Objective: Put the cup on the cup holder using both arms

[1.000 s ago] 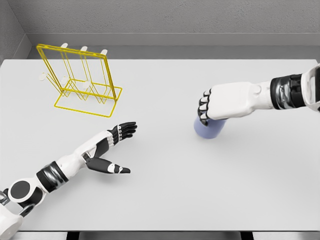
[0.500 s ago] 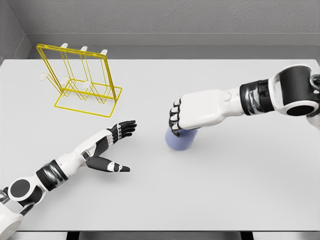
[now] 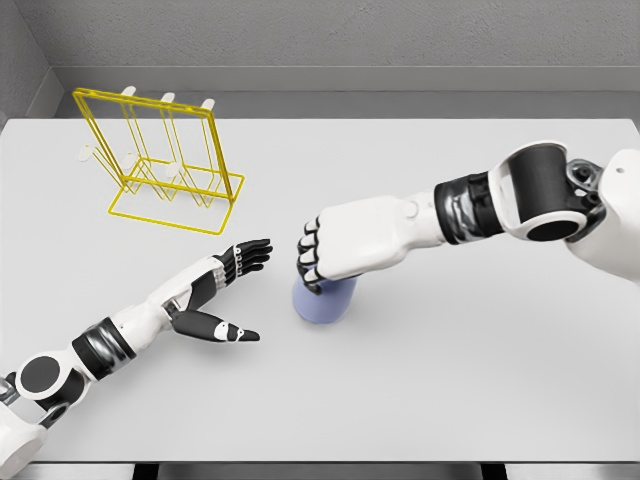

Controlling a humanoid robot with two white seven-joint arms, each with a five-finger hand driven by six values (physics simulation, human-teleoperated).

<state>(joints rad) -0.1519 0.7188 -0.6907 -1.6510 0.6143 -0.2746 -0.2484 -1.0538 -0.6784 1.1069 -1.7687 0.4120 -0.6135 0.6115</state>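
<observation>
The white tabletop (image 3: 450, 380) fills most of the view, under a grey wall. The right arm reaches in from the right edge, across the middle. The left arm lies at the lower left, on or just above the surface. The yellow wire holder (image 3: 160, 165) stands at the far left, close behind the left hand and well apart from the right. The right hand (image 3: 335, 250) grips the cup (image 3: 322, 301) from above — its fingers curl around its upper end. The left hand (image 3: 225, 290) holds nothing, its fingers spread wide, and it is near the cup. The blue cup is at the centre of the tabletop.
</observation>
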